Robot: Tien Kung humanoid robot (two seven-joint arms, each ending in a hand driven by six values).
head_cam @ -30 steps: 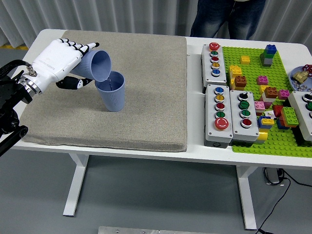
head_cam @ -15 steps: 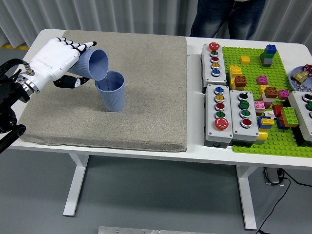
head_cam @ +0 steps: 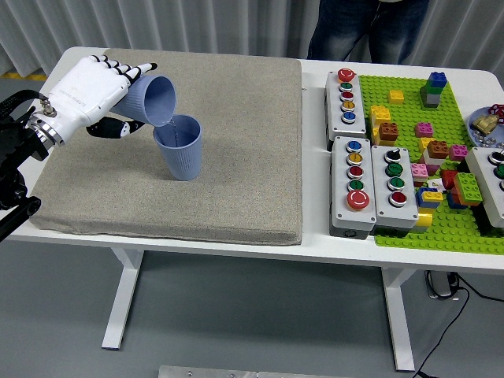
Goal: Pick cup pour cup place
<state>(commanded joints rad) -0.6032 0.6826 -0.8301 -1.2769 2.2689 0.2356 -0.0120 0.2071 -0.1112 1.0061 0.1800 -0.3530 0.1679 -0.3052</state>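
A: Head view first. What is the left hand doing?

B: Its white fingers are wrapped around a blue cup, holding it tipped on its side over the grey mat near the desk's left edge. The open mouth of that tilted cup points right and slightly down.

A: And the second cup?

B: It stands upright on the mat, toward the desk's far-left part, directly under the lip of the tilted one. The lower rim of the held cup sits at or just over the upright cup's rim; whether they actually touch, I cannot tell. A thin stream of clear liquid runs from the held cup into the upright one.

A: The arm itself?

B: Black, coming in from the left edge of the desk, with the wrist just past the mat's left border.

A: What about the right hand?

B: It does not show anywhere.

A: The rest of the desk?

B: On the right half lie grey button boxes with coloured buttons, and beside them, toward the right edge, a green building-block plate scattered with coloured bricks. A person in jeans stands at the far edge, hands not visible.
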